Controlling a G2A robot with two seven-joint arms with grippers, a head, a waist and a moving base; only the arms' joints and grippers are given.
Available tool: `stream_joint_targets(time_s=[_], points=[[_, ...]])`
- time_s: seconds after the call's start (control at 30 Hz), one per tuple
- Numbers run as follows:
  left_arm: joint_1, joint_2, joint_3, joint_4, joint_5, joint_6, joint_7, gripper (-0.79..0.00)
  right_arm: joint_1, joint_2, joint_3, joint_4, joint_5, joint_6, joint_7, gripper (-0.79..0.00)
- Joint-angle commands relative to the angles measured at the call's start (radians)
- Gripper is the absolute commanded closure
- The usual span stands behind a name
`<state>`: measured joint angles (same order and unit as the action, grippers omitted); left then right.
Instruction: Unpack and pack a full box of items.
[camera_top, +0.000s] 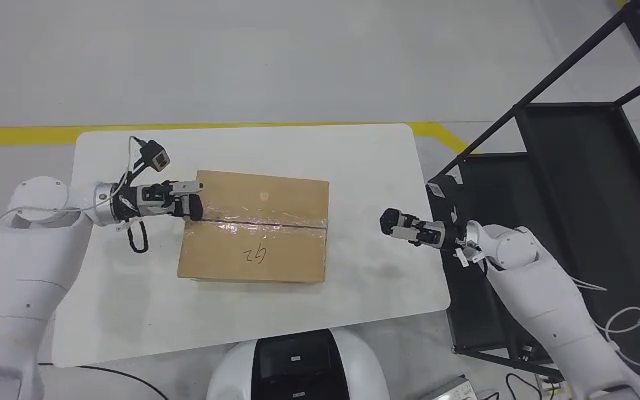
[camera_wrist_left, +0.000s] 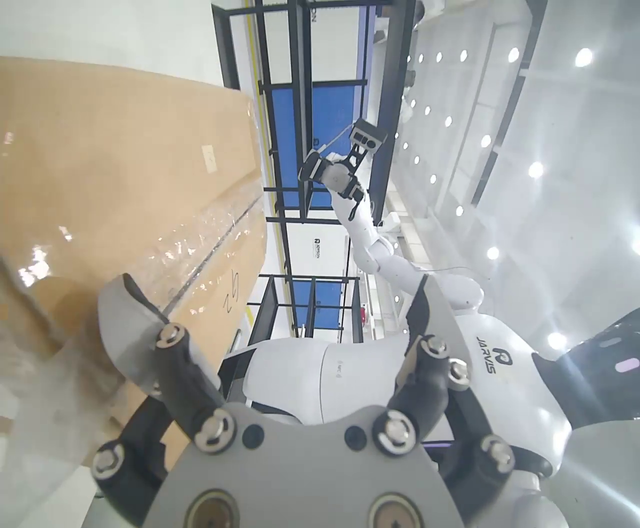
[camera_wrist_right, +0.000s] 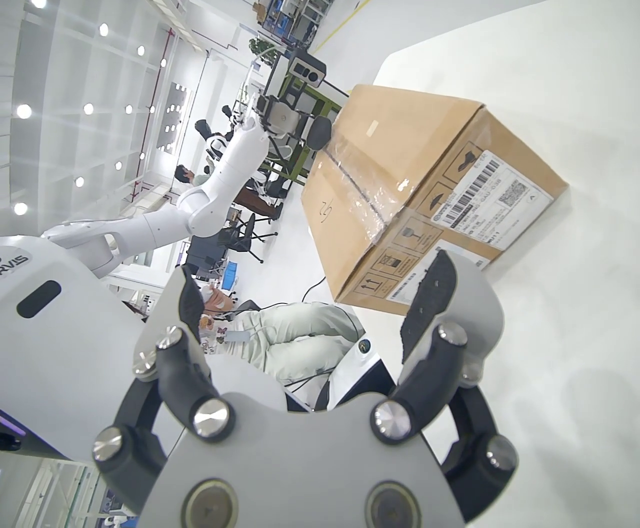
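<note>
White table (camera_top: 380, 160), taped-shut box (camera_top: 265, 205) sitting mid-table, marker scribble (camera_top: 257, 256) on top, barcode label (camera_wrist_right: 492, 192) and handling symbols (camera_wrist_right: 400, 250) on one end. Left gripper (camera_top: 195, 205) open right at its left edge; right gripper (camera_top: 388, 222) open, well apart.

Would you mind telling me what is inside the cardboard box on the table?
The cardboard box is shut, its top flaps sealed by clear tape along the seam, so whatever it holds is hidden.

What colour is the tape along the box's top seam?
The tape is clear and glossy, the brown box showing through; best in the wrist views.
</note>
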<state>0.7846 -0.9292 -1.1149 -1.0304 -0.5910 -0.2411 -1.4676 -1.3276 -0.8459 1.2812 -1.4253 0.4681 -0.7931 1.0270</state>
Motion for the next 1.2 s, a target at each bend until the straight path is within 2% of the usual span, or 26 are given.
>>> stream_joint_targets(time_s=[0.0, 0.2, 0.37, 0.87, 1.0, 1.1, 1.17], points=[[0.011, 0.008, -0.024, 0.006, 0.003, 0.006, 0.007, -0.785, 0.002, 0.002, -0.005, 0.002, 0.002, -0.001, -0.001, -0.785], [0.035, 0.021, -0.062, 0.013, 0.026, 0.016, 0.032, -0.785, 0.011, 0.009, -0.021, 0.008, 0.007, -0.008, -0.008, -0.785], [0.048, 0.022, -0.062, 0.023, 0.050, 0.017, 0.059, -0.785, 0.016, 0.014, -0.033, 0.014, 0.013, -0.013, -0.013, -0.785], [0.015, -0.014, 0.011, 0.107, 0.018, -0.004, 0.071, -0.785, 0.021, 0.027, -0.060, 0.018, 0.013, -0.028, -0.028, -0.785], [0.012, -0.010, -0.016, 0.126, -0.001, -0.032, 0.068, -0.785, 0.026, 0.030, -0.056, 0.013, 0.014, -0.048, -0.048, -0.785], [0.025, 0.001, -0.065, 0.128, -0.033, -0.059, 0.070, -0.785, 0.024, 0.027, -0.037, 0.030, 0.011, -0.126, -0.127, -0.785], [0.047, 0.011, -0.114, 0.123, -0.070, -0.103, 0.092, -0.785, 0.027, 0.023, -0.026, 0.049, 0.005, -0.142, -0.177, -0.785]])
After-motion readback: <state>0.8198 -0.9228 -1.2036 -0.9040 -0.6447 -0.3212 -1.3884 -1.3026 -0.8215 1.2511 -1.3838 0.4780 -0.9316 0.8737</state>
